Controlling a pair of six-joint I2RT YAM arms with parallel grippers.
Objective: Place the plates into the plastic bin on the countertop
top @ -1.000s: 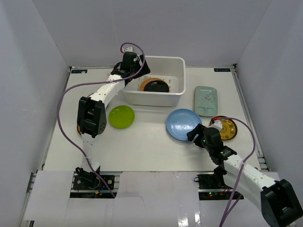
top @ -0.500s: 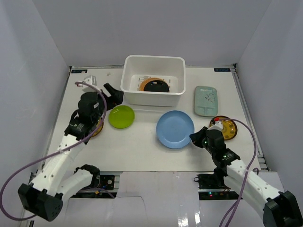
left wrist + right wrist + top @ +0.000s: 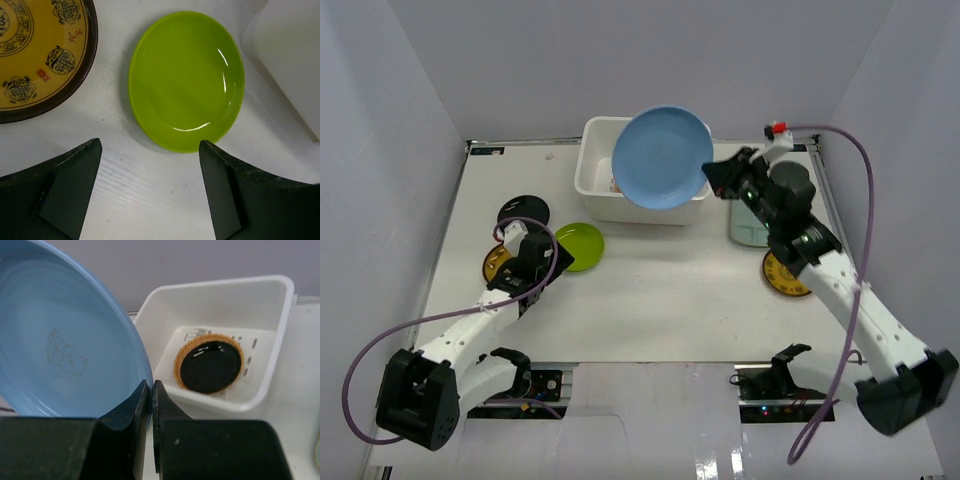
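Plastic bin (image 3: 225, 305) contains black plate (image 3: 209, 366) on woven tan plate (image 3: 177, 367). Right gripper (image 3: 151, 385) clamps light blue plate (image 3: 662, 157) above it. Left gripper (image 3: 149, 145) released over lime green plate (image 3: 187, 80).

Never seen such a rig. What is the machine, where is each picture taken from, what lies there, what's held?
Two robot arms with two-finger grippers at a white table. One picture looks down from above; the others come from wrist cameras. The right gripper pinches a blue plate by its rim near a white bin holding a black plate on a woven plate. The left gripper hangs open by a green plate. A second black plate, two yellow plates and a pale rectangular plate lie loose.
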